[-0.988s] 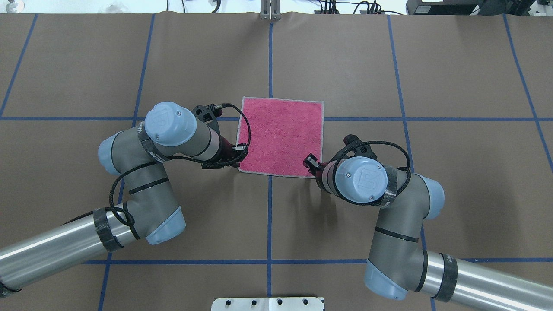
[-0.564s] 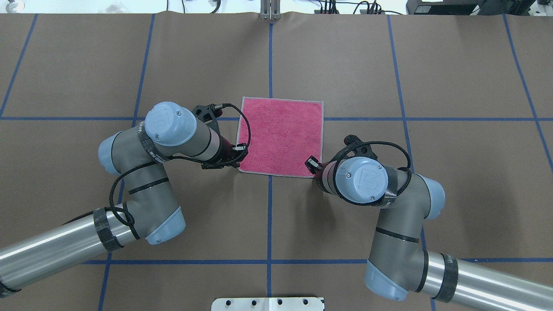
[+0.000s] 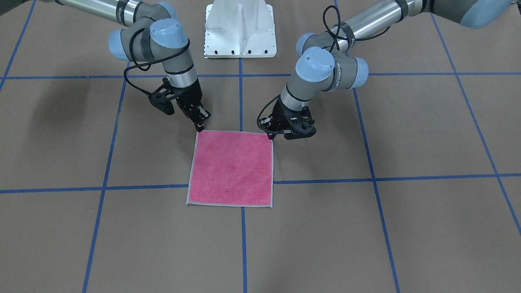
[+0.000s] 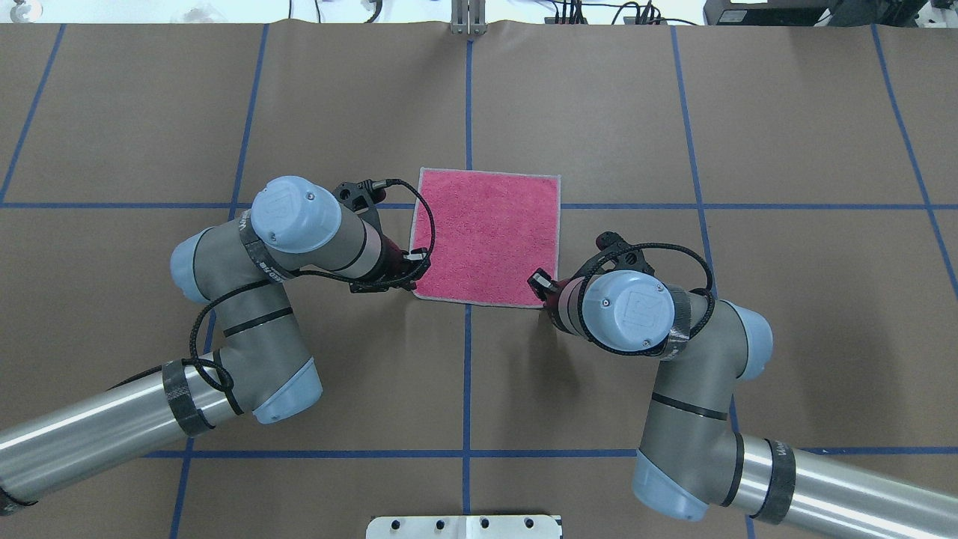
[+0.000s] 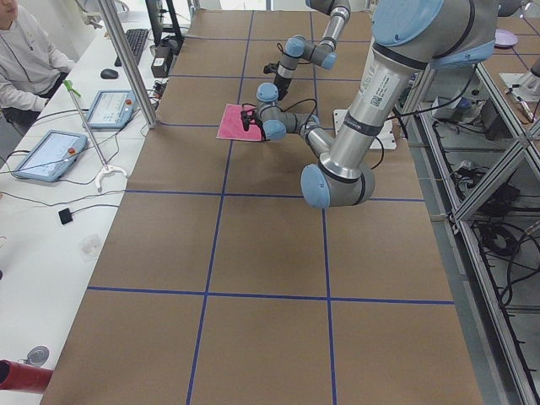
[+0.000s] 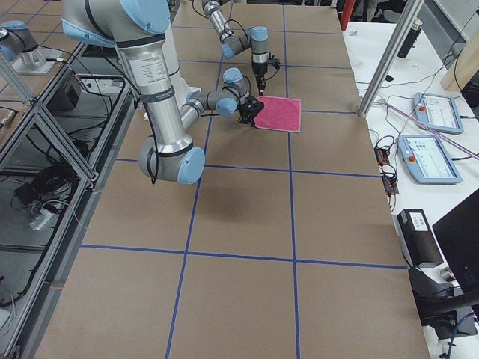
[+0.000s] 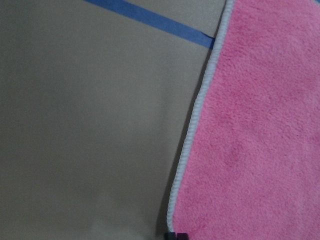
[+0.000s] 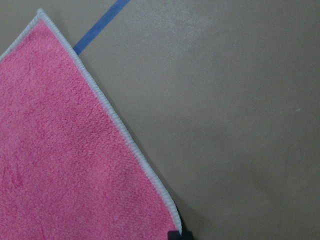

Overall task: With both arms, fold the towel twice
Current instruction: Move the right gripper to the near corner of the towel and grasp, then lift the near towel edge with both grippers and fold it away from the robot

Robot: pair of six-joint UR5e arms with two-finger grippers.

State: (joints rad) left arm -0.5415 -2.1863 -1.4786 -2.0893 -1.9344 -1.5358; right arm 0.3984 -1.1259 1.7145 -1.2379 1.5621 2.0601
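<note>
- Lying flat and unfolded, the towel (image 3: 232,167) shows its pink face, with light grey edging all round. It rests on the brown table (image 3: 386,228), across a crossing of blue tape lines (image 3: 243,252).
- The left gripper (image 3: 270,136) is down at the towel's corner nearest the robot on its left side, its tip right at the edging. That corner lies flat on the table.
- This pincer is clamped on the cloth. The left wrist view shows only a sliver of dark finger (image 7: 175,235) at the bottom edge, touching the towel's corner.
- The right gripper (image 3: 200,127) leans in at the other near corner, its tip at the edging, and the cloth there is also flat.
- Its pincer cannot be judged. The right wrist view again shows only a dark sliver at the corner's point.
- The left arm (image 3: 325,69) and right arm (image 3: 171,44) reach in bent from either side of the white pedestal (image 3: 240,28).
- The towel's far edge lies well apart from both grippers.
</note>
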